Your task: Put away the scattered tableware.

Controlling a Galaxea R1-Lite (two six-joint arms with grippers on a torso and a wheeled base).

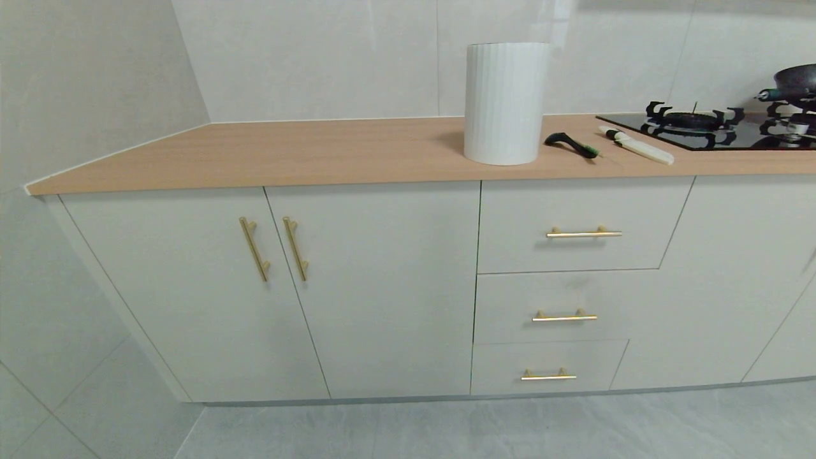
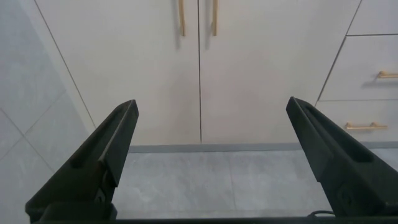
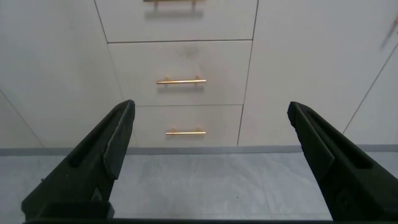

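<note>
On the wooden countertop [image 1: 287, 153] stands a tall white ribbed holder [image 1: 505, 102]. Just to its right lie a black-handled tool with a green tip [image 1: 571, 145] and a white knife [image 1: 636, 146], close to the hob. My left gripper [image 2: 208, 109] hangs low before the cabinet doors [image 2: 199, 68], open, nothing between its fingers. My right gripper [image 3: 208, 109] is low in front of the drawers [image 3: 180, 81], open and empty too.
A black gas hob [image 1: 714, 127] with a dark pan [image 1: 797, 80] sits at the counter's far right. Below are two doors with gold handles [image 1: 274, 248] and three drawers [image 1: 574, 274]. Grey tiled floor [image 1: 446, 427] lies in front; a wall closes the left side.
</note>
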